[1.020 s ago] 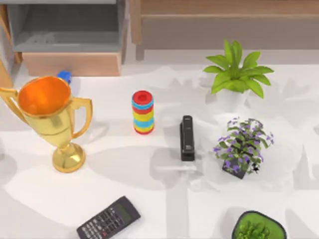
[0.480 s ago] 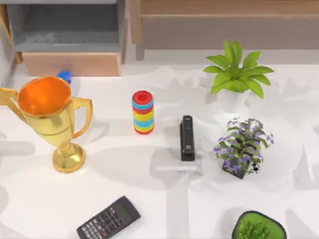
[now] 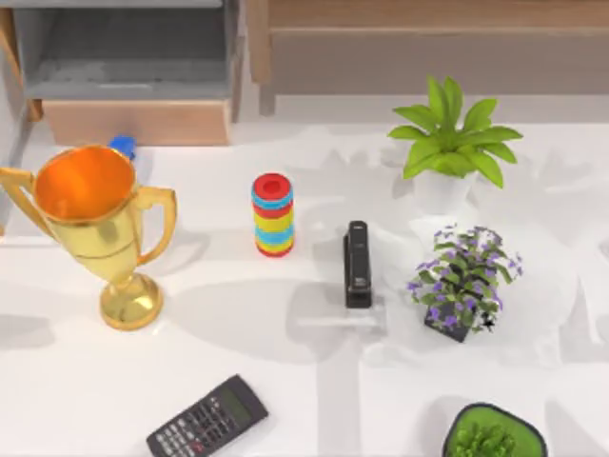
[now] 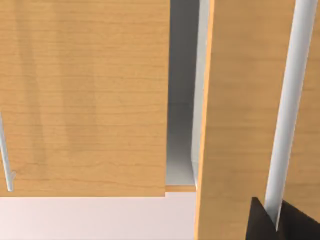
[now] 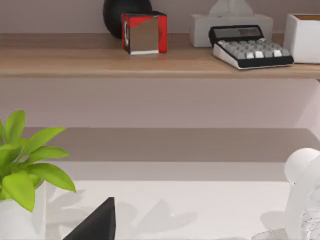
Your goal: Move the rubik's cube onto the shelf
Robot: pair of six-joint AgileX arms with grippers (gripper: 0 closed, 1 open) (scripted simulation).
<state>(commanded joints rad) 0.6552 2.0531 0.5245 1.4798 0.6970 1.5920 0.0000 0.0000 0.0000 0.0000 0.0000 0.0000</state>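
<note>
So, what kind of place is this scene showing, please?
Probably a rendered office or study desk: a white table holds a calculator, a black stapler and potted plants, with a wooden shelf behind carrying a desk calculator.

Overhead on table [image 3: 285, 381]; right wrist toward shelf [image 5: 150, 62].

blue object [image 3: 122, 146] mostly hidden behind trophy [image 3: 90, 224]; green plant [image 3: 493, 433], shelf [image 3: 428, 13] cut off
</note>
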